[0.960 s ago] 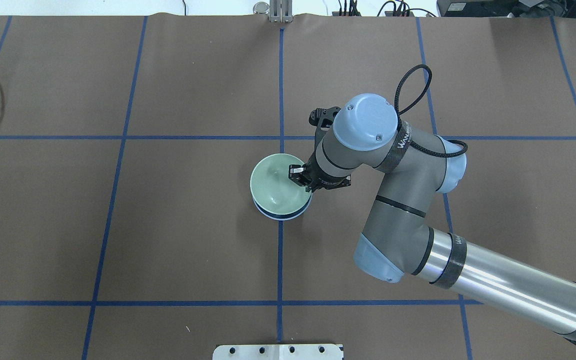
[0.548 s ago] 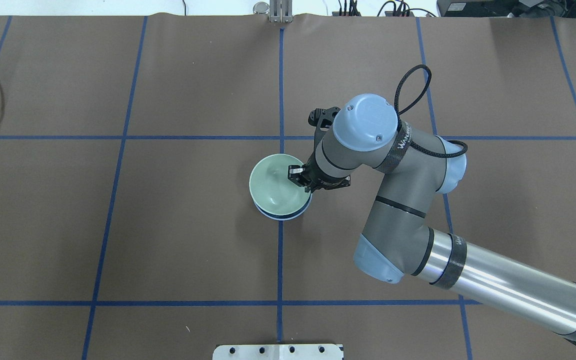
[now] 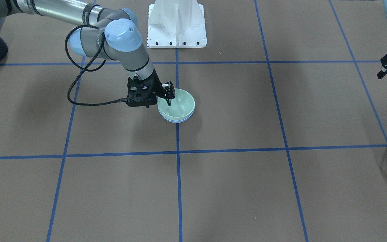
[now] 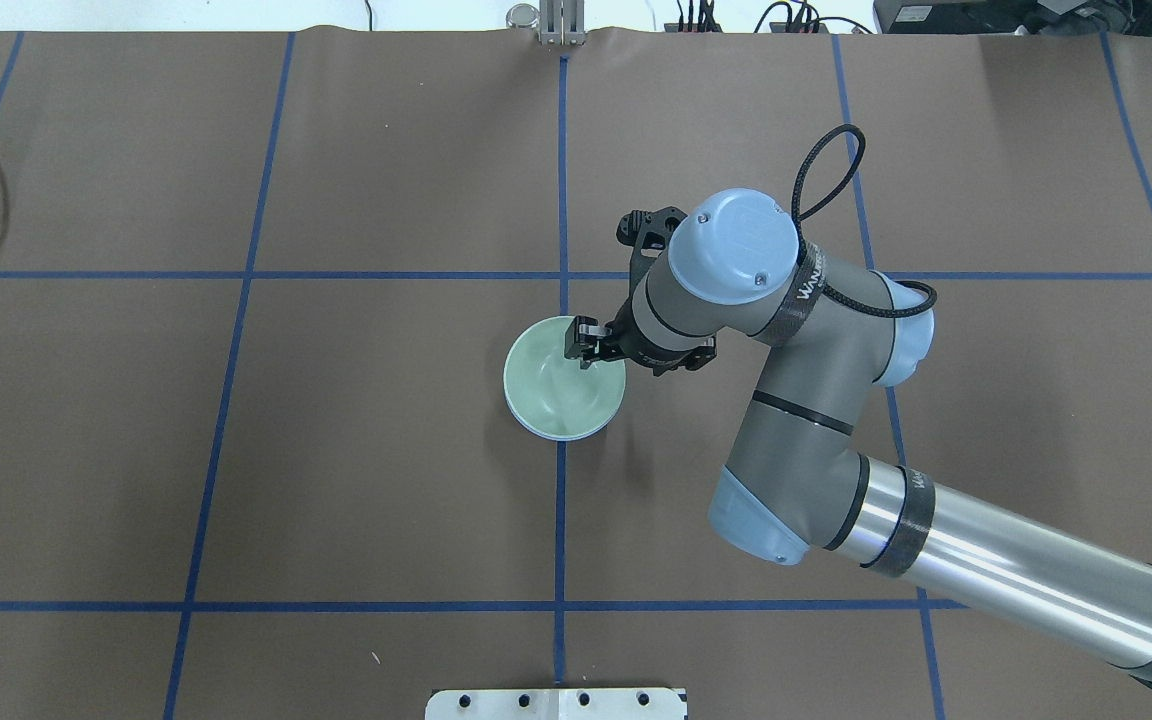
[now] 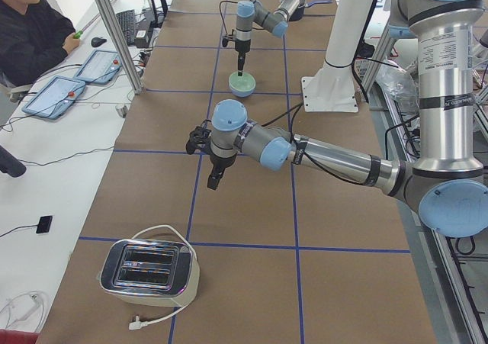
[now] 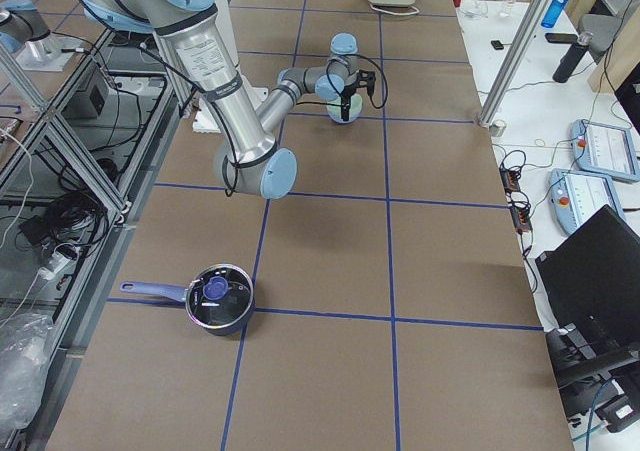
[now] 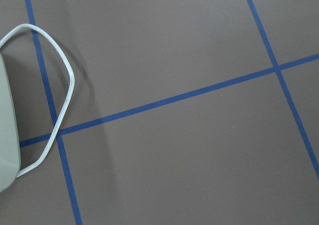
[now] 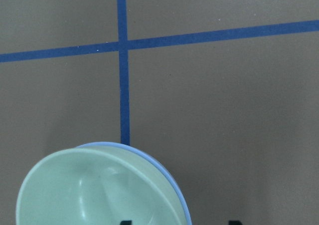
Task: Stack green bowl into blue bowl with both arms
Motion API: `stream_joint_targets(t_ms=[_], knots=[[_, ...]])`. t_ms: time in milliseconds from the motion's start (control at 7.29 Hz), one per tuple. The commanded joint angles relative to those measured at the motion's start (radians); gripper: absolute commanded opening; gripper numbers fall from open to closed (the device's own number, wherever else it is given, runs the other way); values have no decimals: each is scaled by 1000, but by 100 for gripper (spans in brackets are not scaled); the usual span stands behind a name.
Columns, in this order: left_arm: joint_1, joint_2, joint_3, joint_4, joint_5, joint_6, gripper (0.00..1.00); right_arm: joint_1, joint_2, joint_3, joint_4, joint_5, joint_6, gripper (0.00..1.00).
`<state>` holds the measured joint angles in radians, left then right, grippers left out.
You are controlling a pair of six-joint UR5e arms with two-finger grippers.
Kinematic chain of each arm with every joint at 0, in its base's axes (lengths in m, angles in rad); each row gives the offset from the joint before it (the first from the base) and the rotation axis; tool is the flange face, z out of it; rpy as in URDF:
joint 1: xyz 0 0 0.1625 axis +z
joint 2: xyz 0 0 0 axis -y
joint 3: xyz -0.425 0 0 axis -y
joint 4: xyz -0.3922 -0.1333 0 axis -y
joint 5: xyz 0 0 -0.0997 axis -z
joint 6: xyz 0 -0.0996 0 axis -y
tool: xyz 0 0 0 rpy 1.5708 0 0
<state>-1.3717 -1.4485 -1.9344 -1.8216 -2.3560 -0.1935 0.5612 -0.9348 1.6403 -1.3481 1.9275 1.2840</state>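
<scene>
End effector [image 4: 596, 348], right arm [image 4: 816, 400]: points down, jaws astride green bowl [image 4: 556, 390] rim.

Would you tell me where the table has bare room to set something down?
Bare: the squares between the green bowl and the white cable, and those between bowl and base plate. Crowded: by the right gripper and its arm.

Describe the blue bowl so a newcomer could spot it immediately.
From the white base, follow the centre tape line to the right gripper. The blue bowl sits there under the green bowl, showing only a thin periwinkle rim.
</scene>
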Motion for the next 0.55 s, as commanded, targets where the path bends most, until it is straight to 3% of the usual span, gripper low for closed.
stream_joint_targets(t_ms=[0, 137, 411], knots=[[-48, -4, 9, 8, -29, 21, 98, 104, -5, 22, 9, 11, -56, 100], [-91, -9, 41, 11, -69, 57, 98, 194, -24, 24, 3, 51, -105, 100], [-116, -15, 64, 10, -74, 65, 98, 422, -100, 13, -8, 277, -379, 100]])
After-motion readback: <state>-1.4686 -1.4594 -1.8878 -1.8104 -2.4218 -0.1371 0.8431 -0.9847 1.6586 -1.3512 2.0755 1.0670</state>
